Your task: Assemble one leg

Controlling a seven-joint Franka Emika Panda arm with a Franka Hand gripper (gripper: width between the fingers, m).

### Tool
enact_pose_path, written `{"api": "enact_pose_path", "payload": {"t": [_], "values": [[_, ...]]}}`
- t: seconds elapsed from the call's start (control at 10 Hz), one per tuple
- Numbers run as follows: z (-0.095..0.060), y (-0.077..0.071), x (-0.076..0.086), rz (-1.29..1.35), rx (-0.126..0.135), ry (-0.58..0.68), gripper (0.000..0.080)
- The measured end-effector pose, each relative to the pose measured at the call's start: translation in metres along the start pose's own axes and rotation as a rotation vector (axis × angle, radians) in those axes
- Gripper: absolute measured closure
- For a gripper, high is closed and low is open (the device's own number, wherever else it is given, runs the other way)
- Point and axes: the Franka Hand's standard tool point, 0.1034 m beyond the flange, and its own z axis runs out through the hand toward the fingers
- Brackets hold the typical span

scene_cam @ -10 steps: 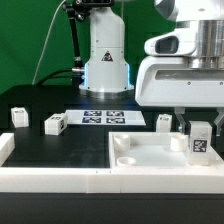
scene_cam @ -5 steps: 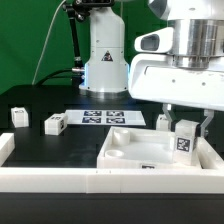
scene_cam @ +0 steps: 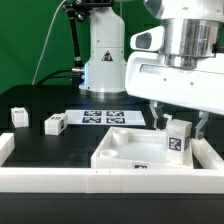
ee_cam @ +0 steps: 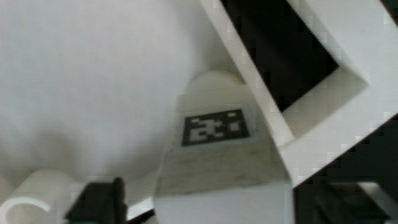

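My gripper [scene_cam: 180,126] is shut on a white leg [scene_cam: 179,140] with a black-and-white tag, held upright over the right part of the large flat white square piece [scene_cam: 125,148] with corner sockets. In the wrist view the leg [ee_cam: 222,150] runs down between my dark fingers [ee_cam: 98,200] toward the white piece [ee_cam: 89,90]. Two more legs [scene_cam: 54,123] [scene_cam: 18,116] lie on the black table at the exterior view's left. Another small white block [scene_cam: 163,121] stands just behind the gripper.
The marker board [scene_cam: 111,117] lies at the table's middle back. Long white border rails [scene_cam: 60,177] run along the front, with one at the right [scene_cam: 208,152]. The robot base [scene_cam: 105,60] stands behind the board.
The gripper with the leg has shifted toward the exterior view's left. The large square piece has slid left with it.
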Motion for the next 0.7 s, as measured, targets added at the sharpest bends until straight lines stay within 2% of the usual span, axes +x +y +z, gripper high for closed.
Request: {"api": "enact_pose_path", "payload": {"t": [0.1,0.2,0.7], "values": [[0.0001,0.0000,0.0000,0.000,0.000,0.000,0.0191],[0.0001,0.0000,0.0000,0.000,0.000,0.000,0.0163],[0.0001,0.0000,0.0000,0.000,0.000,0.000,0.0151]]}}
